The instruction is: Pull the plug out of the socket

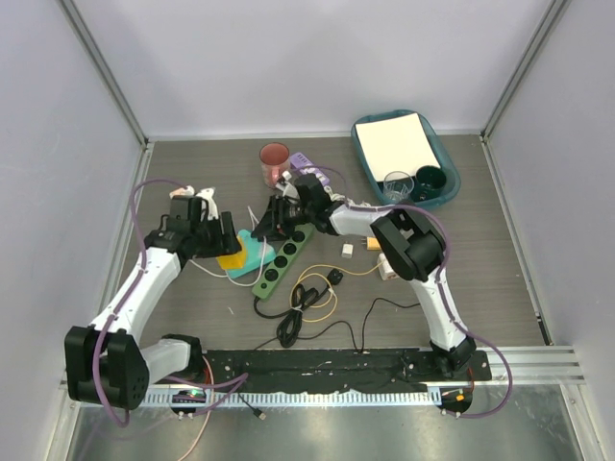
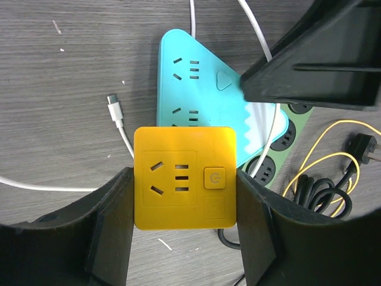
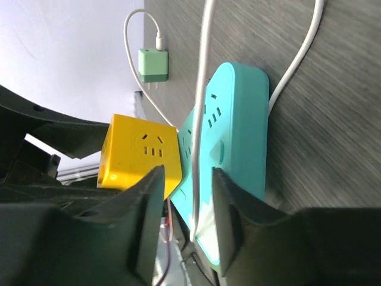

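Holding paper [image 1: 396, 142] and glass [image 1: 398, 184]: tray [image 1: 360, 146].

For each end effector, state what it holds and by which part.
The left end effector clamps the yellow cube by two opposite side faces; the right end effector holds nothing.

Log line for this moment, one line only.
left gripper: shut on yellow cube socket | right gripper: open beside teal plug adapter | adapter: overlapping green power strip | pulled off: cannot tell
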